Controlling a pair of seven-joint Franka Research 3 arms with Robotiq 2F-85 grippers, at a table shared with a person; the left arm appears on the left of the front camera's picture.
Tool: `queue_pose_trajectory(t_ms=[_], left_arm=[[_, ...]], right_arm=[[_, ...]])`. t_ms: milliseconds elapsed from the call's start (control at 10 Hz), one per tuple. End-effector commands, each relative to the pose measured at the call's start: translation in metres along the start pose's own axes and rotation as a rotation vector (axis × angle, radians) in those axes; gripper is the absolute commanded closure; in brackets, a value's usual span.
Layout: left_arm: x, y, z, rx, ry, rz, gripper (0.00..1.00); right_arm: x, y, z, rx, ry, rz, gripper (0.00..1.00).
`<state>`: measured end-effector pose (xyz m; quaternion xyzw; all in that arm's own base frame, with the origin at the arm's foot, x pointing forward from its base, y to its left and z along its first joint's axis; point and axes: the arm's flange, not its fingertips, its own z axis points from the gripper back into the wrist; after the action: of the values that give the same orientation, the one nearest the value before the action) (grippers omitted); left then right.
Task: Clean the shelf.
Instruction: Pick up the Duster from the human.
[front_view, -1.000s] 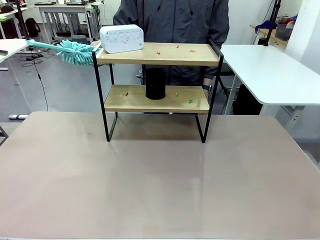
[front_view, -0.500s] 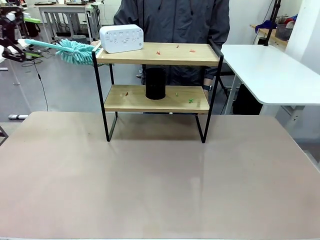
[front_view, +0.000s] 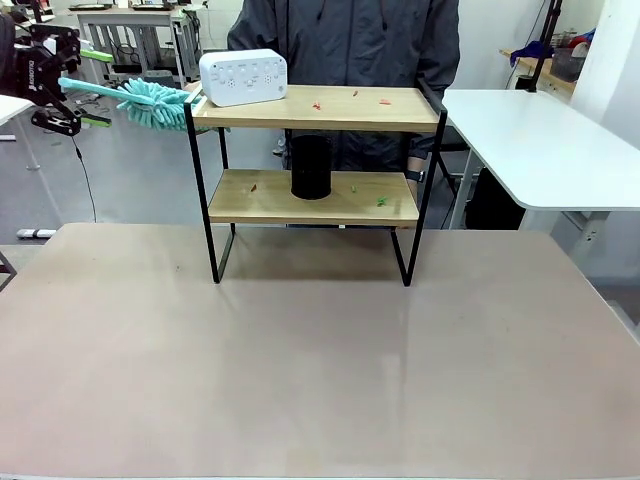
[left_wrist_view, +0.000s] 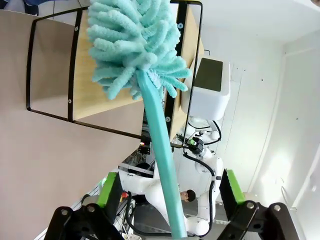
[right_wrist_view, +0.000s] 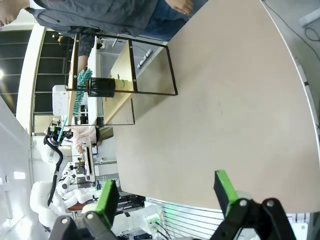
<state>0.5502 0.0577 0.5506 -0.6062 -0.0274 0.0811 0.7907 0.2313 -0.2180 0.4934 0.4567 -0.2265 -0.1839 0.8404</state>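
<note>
Shelf (front_view: 315, 108): set at the far side of the table (front_view: 300, 380), before the person (front_view: 345, 40).
Left gripper (left_wrist_view: 169, 186): jaws held apart around the handle of the teal duster (left_wrist_view: 135, 45), unclamped.
Right gripper (right_wrist_view: 167, 197): jaws held apart, nothing between.

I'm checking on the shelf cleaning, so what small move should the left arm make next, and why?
Probably close the left gripper on the duster handle. Its jaws stand open with the teal handle running between them, not yet gripped, and small scraps lie on both boards of the shelf.
</note>
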Motion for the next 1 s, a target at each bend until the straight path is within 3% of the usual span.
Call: queue_pose_trajectory(t_ms=[0, 100, 200, 300, 400, 500, 600, 900], left_arm=[[-0.0102, -0.0014, -0.0015, 0.028, -0.016, 0.011, 0.00], [-0.0105, -0.0001, -0.0027, 0.037, -0.022, 0.004, 0.00], [-0.0099, 0.0013, -0.0046, 0.048, -0.037, -0.002, 0.58], [-0.0105, 0.0014, -0.0051, 0.052, -0.043, -0.011, 0.58], [-0.0108, 0.0012, -0.0048, 0.059, -0.054, -0.023, 1.00], [-0.0112, 0.0003, -0.0039, 0.057, -0.060, -0.028, 0.60], [-0.0119, -0.0005, -0.0035, 0.054, -0.061, -0.032, 1.00], [-0.0162, -0.0002, -0.0047, 0.054, -0.050, -0.046, 1.00]], right_arm=[[0.0008, 0.0007, -0.0001, 0.021, -0.011, 0.025, 0.00], [0.0008, 0.0007, -0.0001, 0.021, -0.011, 0.025, 0.00], [0.0008, 0.0007, -0.0001, 0.021, -0.011, 0.025, 0.00], [0.0008, 0.0007, -0.0001, 0.021, -0.011, 0.025, 0.00], [0.0008, 0.0007, -0.0001, 0.021, -0.011, 0.025, 0.00], [0.0008, 0.0007, -0.0001, 0.021, -0.011, 0.025, 0.00], [0.0008, 0.0007, -0.0001, 0.021, -0.011, 0.025, 0.00], [0.0008, 0.0007, -0.0001, 0.021, -0.011, 0.025, 0.00]])
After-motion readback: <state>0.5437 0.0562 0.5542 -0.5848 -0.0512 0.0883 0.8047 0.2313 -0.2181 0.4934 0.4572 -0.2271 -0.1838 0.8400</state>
